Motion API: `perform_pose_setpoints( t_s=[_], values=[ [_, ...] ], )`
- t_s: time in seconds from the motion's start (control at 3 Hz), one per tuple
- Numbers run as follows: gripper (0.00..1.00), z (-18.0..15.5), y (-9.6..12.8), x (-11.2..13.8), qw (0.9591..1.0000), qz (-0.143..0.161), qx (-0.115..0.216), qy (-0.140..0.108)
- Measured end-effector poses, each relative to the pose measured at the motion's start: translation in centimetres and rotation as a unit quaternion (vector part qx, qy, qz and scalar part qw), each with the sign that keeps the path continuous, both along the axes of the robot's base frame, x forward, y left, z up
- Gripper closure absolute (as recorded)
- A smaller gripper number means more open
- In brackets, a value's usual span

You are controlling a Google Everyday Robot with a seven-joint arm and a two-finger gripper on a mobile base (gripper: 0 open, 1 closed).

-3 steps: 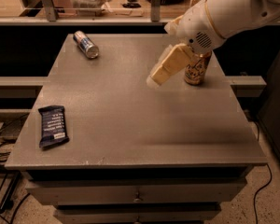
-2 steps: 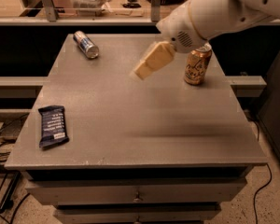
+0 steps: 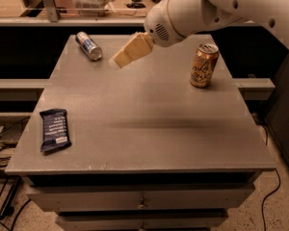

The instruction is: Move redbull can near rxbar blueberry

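The redbull can (image 3: 88, 45), slim and blue-and-silver, lies on its side at the far left of the grey table (image 3: 149, 109). The rxbar blueberry (image 3: 55, 129), a flat dark navy wrapper with white lettering, lies near the table's front left corner. My gripper (image 3: 121, 59), cream-coloured, hangs above the table just right of the redbull can and apart from it. It holds nothing.
A wider gold-orange soda can (image 3: 203, 65) stands upright at the right of the table. My white arm (image 3: 202, 13) reaches in from the upper right. A shelf with clutter runs behind the table. Drawers sit under the front edge.
My gripper and arm have swept left across the table, from beside the gold-orange can towards the redbull can. The cans and the bar have not moved.
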State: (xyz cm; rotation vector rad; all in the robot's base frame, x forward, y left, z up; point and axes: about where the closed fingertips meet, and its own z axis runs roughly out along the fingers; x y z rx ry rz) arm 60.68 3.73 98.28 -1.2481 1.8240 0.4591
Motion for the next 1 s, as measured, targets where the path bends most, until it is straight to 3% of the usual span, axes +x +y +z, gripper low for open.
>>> perform_pose_setpoints(
  t_s=[0.33, 1.0],
  values=[
    [0.0, -0.9, 0.5, 0.7, 0.9997, -0.005, 0.017, 0.014],
    [0.0, -1.5, 4.9, 4.1, 0.9987, -0.022, 0.046, 0.003]
  ],
)
